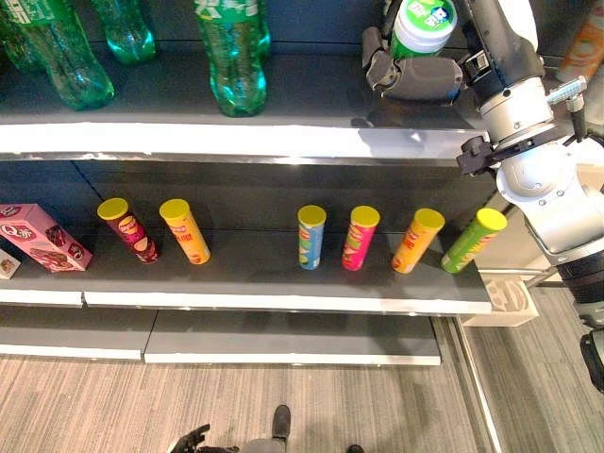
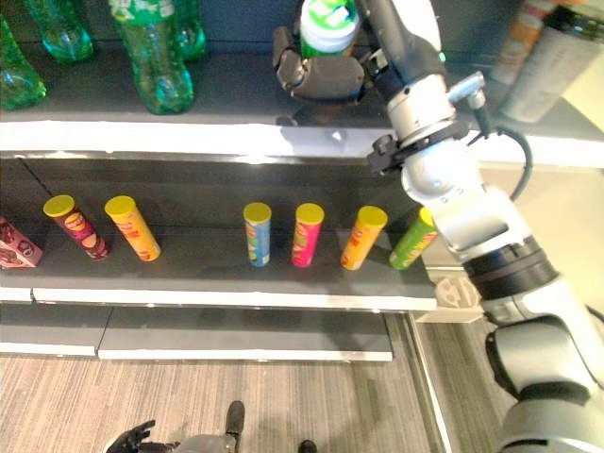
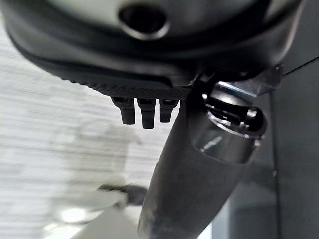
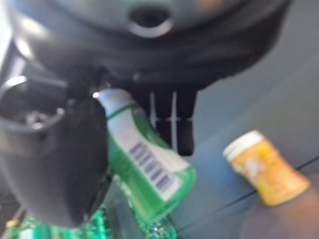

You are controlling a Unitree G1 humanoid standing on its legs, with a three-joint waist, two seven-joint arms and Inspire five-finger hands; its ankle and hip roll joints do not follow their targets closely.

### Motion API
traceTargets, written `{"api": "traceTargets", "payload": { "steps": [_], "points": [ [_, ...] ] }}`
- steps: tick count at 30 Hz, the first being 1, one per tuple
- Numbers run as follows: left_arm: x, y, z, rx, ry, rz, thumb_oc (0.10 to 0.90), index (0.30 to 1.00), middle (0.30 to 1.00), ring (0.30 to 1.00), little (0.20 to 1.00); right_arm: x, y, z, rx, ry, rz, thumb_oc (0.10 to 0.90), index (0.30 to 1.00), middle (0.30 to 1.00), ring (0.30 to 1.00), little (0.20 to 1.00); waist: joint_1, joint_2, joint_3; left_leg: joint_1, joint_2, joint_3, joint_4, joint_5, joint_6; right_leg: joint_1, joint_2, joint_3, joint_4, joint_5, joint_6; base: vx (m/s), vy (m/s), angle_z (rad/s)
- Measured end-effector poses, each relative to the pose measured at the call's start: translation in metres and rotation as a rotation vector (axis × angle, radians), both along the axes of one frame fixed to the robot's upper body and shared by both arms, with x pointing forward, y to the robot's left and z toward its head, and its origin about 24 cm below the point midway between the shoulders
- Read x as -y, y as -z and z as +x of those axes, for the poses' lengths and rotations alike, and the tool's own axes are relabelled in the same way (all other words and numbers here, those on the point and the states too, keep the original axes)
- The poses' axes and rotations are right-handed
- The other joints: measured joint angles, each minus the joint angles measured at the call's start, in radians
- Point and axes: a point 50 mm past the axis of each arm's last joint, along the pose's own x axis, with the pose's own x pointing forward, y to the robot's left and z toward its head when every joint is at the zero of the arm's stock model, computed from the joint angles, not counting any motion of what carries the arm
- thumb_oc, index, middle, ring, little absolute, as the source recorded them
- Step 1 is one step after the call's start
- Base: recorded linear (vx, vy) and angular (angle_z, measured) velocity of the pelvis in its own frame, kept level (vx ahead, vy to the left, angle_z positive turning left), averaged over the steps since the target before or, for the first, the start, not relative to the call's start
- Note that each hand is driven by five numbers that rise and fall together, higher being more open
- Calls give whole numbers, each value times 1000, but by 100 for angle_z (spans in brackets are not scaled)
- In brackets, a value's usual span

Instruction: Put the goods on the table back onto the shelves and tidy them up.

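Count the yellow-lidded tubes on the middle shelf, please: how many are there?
6, all on the middle shelf: red and orange at the left, then blue, pink, orange and green toward the right. None seems hidden.

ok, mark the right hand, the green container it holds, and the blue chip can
right hand (image 1: 415, 77), left eye view, back of the palm
green container (image 1: 425, 24), left eye view, white-and-green top
blue chip can (image 1: 310, 241), left eye view, mid side wall

Shop: grey retail shelves (image 1: 283, 274) stocked with crisp tubes (image 1: 310, 237), soda bottles (image 1: 233, 57).
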Motion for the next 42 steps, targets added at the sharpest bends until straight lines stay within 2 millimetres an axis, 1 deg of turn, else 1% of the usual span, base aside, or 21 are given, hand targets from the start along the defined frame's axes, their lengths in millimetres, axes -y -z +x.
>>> {"api": "traceTargets", "payload": {
  "steps": [1,2,4,6,7,8,9,11,13,15,19,24,29,39,40,41,42],
  "points": [
    [0,-1,5,15,3,3,800,900,900,900,900,0,0,0,1,1,1,400,300,300,300,300,2,-1,0,2,-5,-1,0,-4,5,0,-2,-7,0,2,4,23,37,10],
    [0,-3,12,38,5,11,800,900,900,900,900,0,0,0,0,0,0,400,300,300,300,300,7,-1,0,3,-8,-6,0,-5,7,-8,0,-20,0,11,20,18,30,12],
    [2,-6,23,65,20,12,800,900,900,900,900,0,1,1,-10,4,0,400,300,300,300,300,30,-4,0,12,-11,-8,0,-11,7,-23,-1,-20,0,33,36,25,31,11],
    [4,-5,19,57,19,8,800,900,900,900,900,3,5,7,-35,23,17,400,300,300,300,300,50,-21,-4,24,-2,5,0,-22,-6,-18,7,-17,1,25,29,37,39,-22],
    [6,-1,8,29,20,0,800,900,900,900,900,4,11,13,-66,28,44,400,300,300,300,300,48,-31,-4,33,13,20,-1,-26,-11,-16,20,-17,1,24,27,35,33,-41],
    [8,2,-2,5,12,-7,800,900,900,900,900,5,13,14,-80,24,57,400,300,300,300,300,23,-41,-2,31,19,22,-1,-29,-15,-18,25,-17,1,16,6,31,27,-36],
    [7,2,-8,-8,5,-5,800,900,900,900,900,5,13,14,-83,23,61,400,300,300,300,300,16,-42,-3,31,26,28,-2,-33,-20,-22,30,-12,1,18,3,28,28,-22],
    [5,3,-14,-20,-8,-1,800,900,900,900,900,3,12,11,-76,11,58,400,300,300,300,300,10,-45,-4,27,33,42,-2,-33,-20,-37,35,6,0,17,0,21,24,-22],
    [5,3,-17,-28,-11,-1,800,900,900,900,900,1,16,5,-71,-15,56,400,300,300,300,300,7,-44,-6,28,33,43,-2,-33,-20,-36,35,7,0,18,0,7,6,-5],
    [4,3,-17,-27,-11,1,800,900,900,900,900,0,19,4,-78,-26,48,400,300,300,300,300,-4,-44,-6,27,33,45,-1,-33,-20,-35,34,8,1,25,-10,0,0,0],
    [5,2,-14,-18,-8,0,800,900,900,900,900,3,25,7,-111,-16,44,400,300,300,300,300,-5,-44,-7,27,33,47,-1,-33,-20,-36,34,9,1,25,-10,0,0,0],
    [5,3,-15,-19,-7,0,800,900,900,900,900,13,36,17,-190,19,65,400,300,300,300,300,-4,-44,-7,26,33,53,-1,-33,-19,-38,34,11,1,25,-10,0,0,0],
    [5,3,-15,-20,-6,-2,800,900,900,900,900,14,36,18,-210,10,80,400,300,300,300,300,-5,-38,-12,26,34,53,-1,-32,-19,-38,34,10,1,25,-10,0,0,0],
    [5,3,-16,-23,-4,-2,800,900,900,900,900,12,40,19,-244,-14,77,400,300,300,300,300,-9,-44,-25,24,34,56,-1,-33,-20,-45,34,12,1,25,-10,0,0,0],
    [5,3,-16,-23,-4,-2,800,900,900,900,900,12,40,19,-247,-17,82,515,472,472,472,472,-10,-44,-25,24,34,57,-1,-33,-20,-45,34,12,1,25,-10,0,0,0],
    [5,3,-16,-23,-4,-2,800,900,900,900,900,12,41,19,-252,-21,86,598,596,596,596,596,-10,-44,-25,24,34,57,-1,-33,-20,-46,34,13,1,25,-10,0,0,0],
    [5,3,-16,-24,-4,-3,800,900,900,900,900,12,41,19,-253,-22,89,733,799,799,799,799,-10,-44,-25,23,34,58,-1,-33,-20,-46,34,14,1,25,-10,0,0,0]
  ]
}}
